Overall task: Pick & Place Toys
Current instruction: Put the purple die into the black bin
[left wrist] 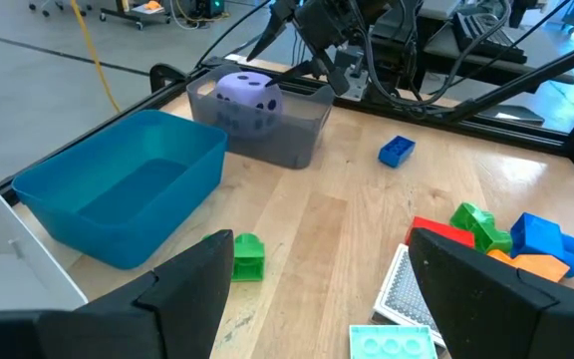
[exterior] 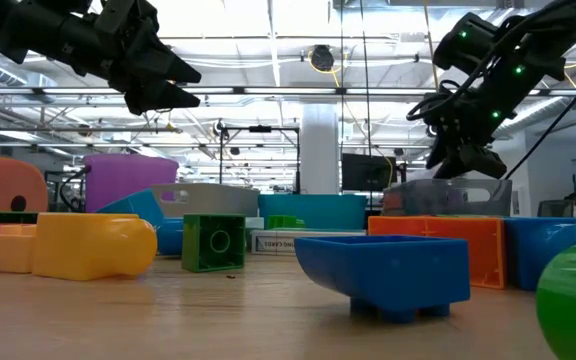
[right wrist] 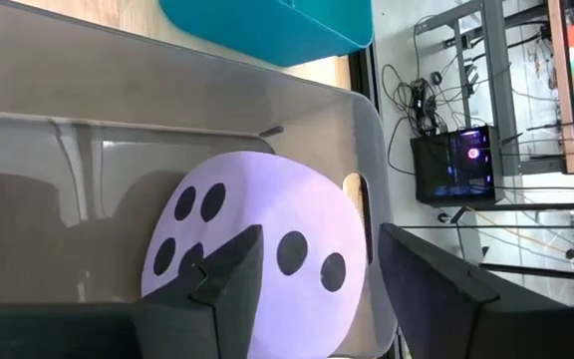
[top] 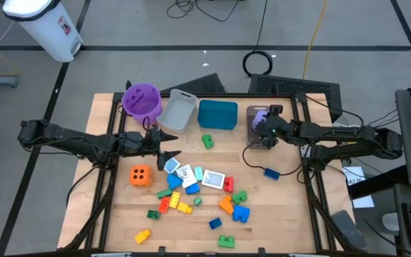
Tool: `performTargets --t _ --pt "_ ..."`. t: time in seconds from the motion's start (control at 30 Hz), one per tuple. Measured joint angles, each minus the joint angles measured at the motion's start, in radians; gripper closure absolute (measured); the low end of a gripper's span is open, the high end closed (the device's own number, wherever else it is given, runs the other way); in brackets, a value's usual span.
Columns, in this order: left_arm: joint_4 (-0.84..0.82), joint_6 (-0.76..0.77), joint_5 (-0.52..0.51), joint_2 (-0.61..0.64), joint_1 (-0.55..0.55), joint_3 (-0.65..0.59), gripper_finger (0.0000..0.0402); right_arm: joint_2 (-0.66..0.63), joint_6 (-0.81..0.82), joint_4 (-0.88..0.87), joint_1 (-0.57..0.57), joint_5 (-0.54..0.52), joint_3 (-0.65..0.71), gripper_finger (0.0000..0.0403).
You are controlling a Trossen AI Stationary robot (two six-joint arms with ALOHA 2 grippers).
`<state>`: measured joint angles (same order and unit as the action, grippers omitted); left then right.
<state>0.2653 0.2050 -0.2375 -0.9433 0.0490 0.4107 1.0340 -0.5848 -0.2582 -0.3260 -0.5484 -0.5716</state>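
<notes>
We see the purple die (right wrist: 257, 249), soft-looking and rounded at its corners with black pips, lying inside the translucent grey-brown bin (top: 257, 121) at the far right of the table; its smooth plastic walls show the die through them in the left wrist view. The right gripper (top: 266, 133) hangs just over that bin's near edge, its dark fingers (right wrist: 222, 284) spread apart with the die between and beyond them, holding nothing. The left gripper (top: 168, 145) hovers over the table's middle-left, its fingers (left wrist: 192, 289) also parted and empty. Beside the brown bin sit a glossy teal bin (top: 217, 114), a pale grey bin (top: 178, 110) and a round purple bucket (top: 142, 99). The orange die (top: 140, 175) with dark pips rests on the wooden tabletop (top: 284, 207), near the left gripper. Studded plastic bricks (top: 235, 203) in red, blue, green, yellow and orange lie scattered around flat white and blue cards (top: 213, 179); we can read no writing on them. One blue brick (top: 271, 172) lies apart, near the right arm.
</notes>
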Motion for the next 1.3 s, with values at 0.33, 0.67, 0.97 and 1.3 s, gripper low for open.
performTargets --t 0.33,0.67,0.97,1.3 --pt "0.000 0.000 0.000 0.000 0.000 0.000 0.0096 0.000 0.008 -0.032 0.081 0.007 -0.051 0.0221" --pt "0.000 -0.023 0.000 0.000 -0.001 0.000 0.0096 0.000 0.178 -0.248 0.060 0.248 -0.087 0.0314" --pt "0.000 -0.019 0.001 0.000 -0.005 0.000 0.0096 0.000 0.181 -0.267 -0.049 0.320 -0.087 0.0398" --pt "-0.002 -0.024 0.002 0.000 -0.006 0.000 0.0096 0.000 0.201 -0.283 -0.146 0.465 -0.087 0.0402"
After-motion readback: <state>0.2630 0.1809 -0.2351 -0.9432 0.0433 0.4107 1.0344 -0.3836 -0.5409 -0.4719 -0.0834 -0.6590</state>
